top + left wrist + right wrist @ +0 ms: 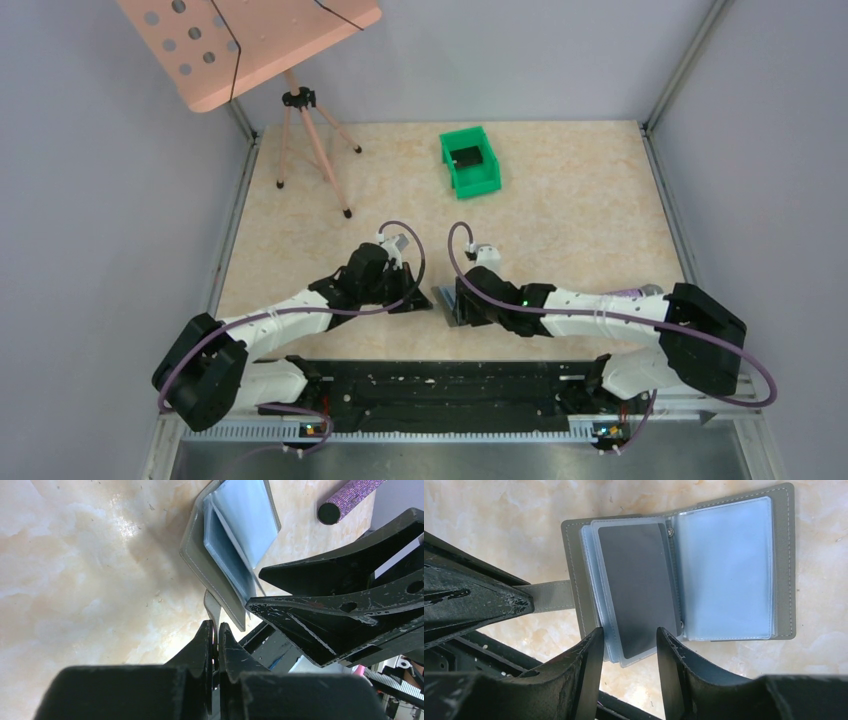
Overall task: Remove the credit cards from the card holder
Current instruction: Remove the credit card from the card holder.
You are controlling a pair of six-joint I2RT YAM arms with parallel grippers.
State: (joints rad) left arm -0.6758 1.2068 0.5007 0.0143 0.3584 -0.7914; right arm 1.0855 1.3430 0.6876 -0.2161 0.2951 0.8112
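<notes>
card holder [724, 570] hangs open over the tabletop [499, 520] between the two arms. left pincer [216, 630] pressed together, pinching the holder's grey strap [549, 596]. right pincer [628, 640] spread, straddling the lower edge of a dark card [636, 587] in the clear sleeves.

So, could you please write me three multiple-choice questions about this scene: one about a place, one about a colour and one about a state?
1. Where on the table is the green bin? A) far end B) near edge C) left corner
2. What colour is the card showing in the card holder? A) red B) dark grey C) yellow
3. The card holder is: A) folded shut B) hanging open C) inside the bin
Key: 1 A, the top view shows it at the far end; 2 B, the right wrist view shows it dark; 3 B, it hangs open over the table.
</notes>
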